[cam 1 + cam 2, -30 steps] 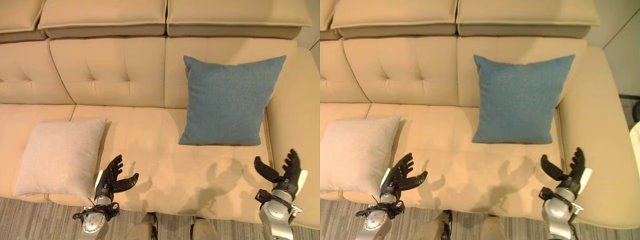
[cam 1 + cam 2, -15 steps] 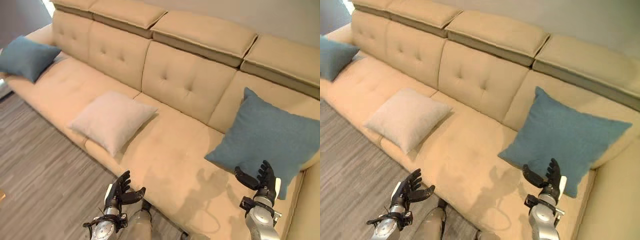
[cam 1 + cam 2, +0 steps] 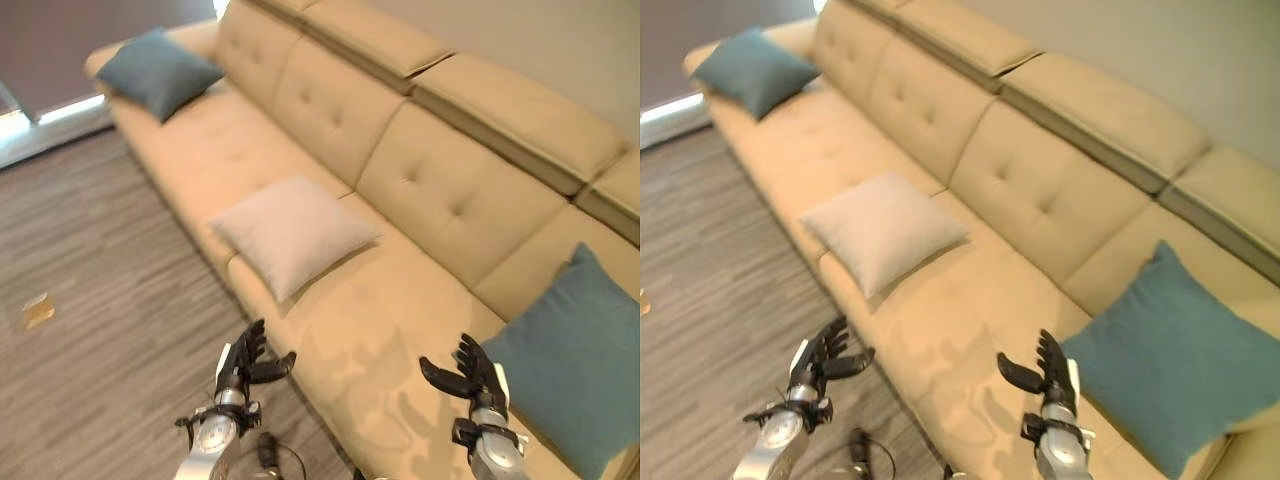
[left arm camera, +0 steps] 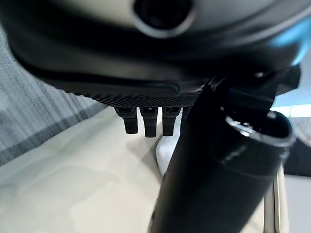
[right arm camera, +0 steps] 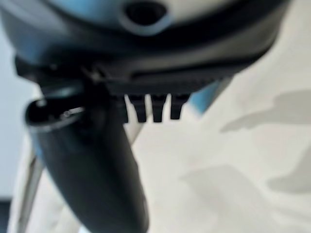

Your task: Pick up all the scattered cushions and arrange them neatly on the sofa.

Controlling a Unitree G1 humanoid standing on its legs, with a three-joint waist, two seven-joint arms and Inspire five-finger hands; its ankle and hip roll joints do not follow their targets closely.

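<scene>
1. My left hand (image 3: 243,362) hangs over the grey wood floor (image 3: 90,370) just off the sofa's (image 3: 420,190) front edge, fingers spread and relaxed, holding nothing.
2. My right hand (image 3: 472,372) is over the seat near the front edge, fingers loosely spread and likewise empty.
3. The cream cushion (image 3: 292,232) lies flat on the seat near the front edge, between my two hands and the backrest.
4. A blue cushion (image 3: 565,370) leans at the sofa's right end, just beside my right hand; another blue cushion (image 3: 160,72) rests at the far left end by the armrest.
5. I judge the cream one light, soft and squashy, not slippery. I would pinch deep into an edge or corner, or press it between both palms, since the filling will give.
</scene>
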